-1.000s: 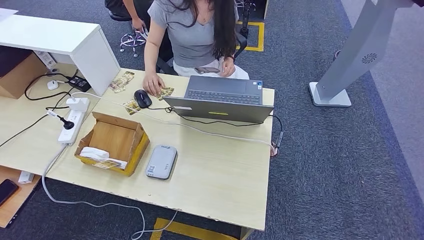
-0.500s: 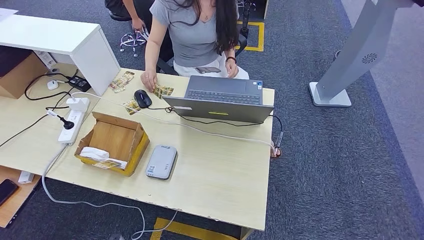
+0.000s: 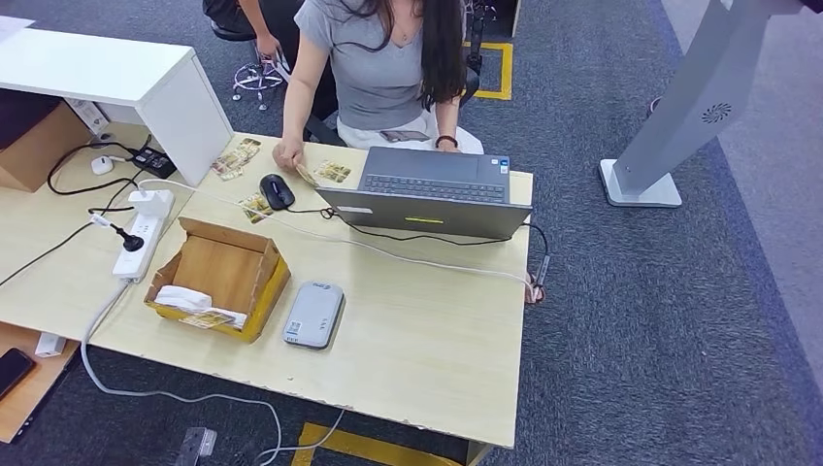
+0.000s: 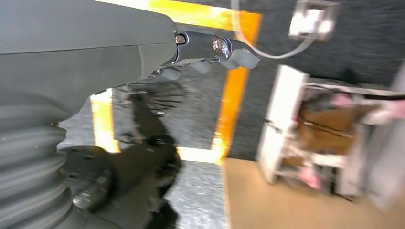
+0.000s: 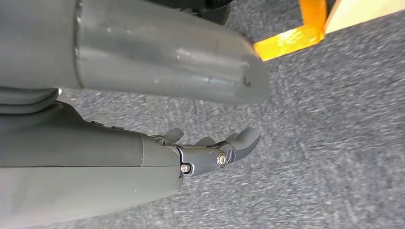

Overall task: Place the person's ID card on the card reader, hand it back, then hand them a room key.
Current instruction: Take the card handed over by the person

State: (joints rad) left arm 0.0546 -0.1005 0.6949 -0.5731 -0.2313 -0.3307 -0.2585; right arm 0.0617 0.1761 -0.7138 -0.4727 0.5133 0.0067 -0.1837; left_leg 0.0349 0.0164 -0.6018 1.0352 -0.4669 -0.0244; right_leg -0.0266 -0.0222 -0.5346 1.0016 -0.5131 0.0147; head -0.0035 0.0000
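Across the table a person's hand [image 3: 288,153] holds a small patterned card [image 3: 307,176] by its edge, next to the black mouse [image 3: 277,190]. The grey card reader [image 3: 313,315] lies flat near the table's front edge, beside an open cardboard box [image 3: 254,291] with cards [image 3: 194,303] in its near end. My left hand [image 4: 210,55] hangs over the floor, fingers stretched out and holding nothing; that view is blurred. My right hand [image 5: 210,152] hangs above grey carpet, fingers loosely apart and holding nothing.
An open laptop [image 3: 427,192] stands at the table's far right, its cable trailing across the top. More patterned cards [image 3: 237,157] lie near the white cabinet [image 3: 180,107]. A power strip [image 3: 144,233] and cables lie to the left. A grey stand [image 3: 679,116] rises on the right.
The person's hand has lifted a card off the table beside the mouse; their other hand stayed near the laptop. A small grey shape has appeared below the table's front edge.
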